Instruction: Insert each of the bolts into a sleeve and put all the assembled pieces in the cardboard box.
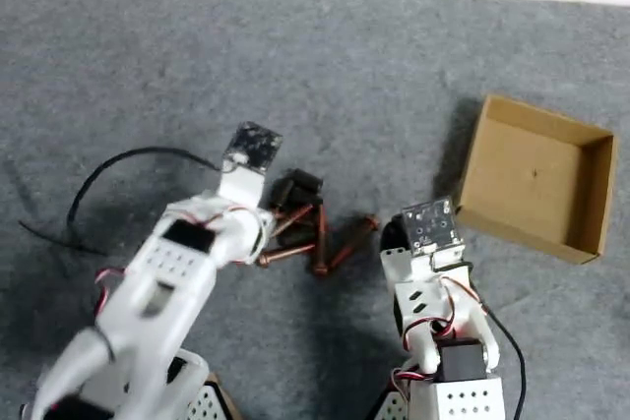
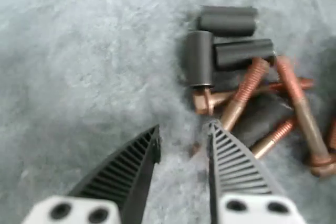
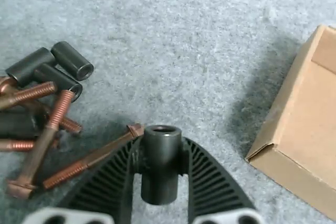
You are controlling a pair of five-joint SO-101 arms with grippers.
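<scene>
Several copper bolts (image 1: 320, 239) and black sleeves (image 1: 295, 188) lie in a loose pile on the grey carpet between the arms. My left gripper (image 2: 184, 134) is open just above the carpet at the pile's edge; one fingertip (image 2: 214, 129) almost touches a bolt (image 2: 242, 93). Three sleeves (image 2: 229, 20) lie just beyond it. My right gripper (image 3: 160, 145) is shut on an upright black sleeve (image 3: 159, 162) with its bore facing up, beside a bolt (image 3: 89, 162). The cardboard box (image 1: 536, 179) stands open to the right of that gripper (image 1: 396, 237).
The box's near corner (image 3: 310, 145) lies close to the right gripper's side. A black cable (image 1: 108, 172) loops over the carpet left of the left arm. Bare carpet stretches behind the pile and the box.
</scene>
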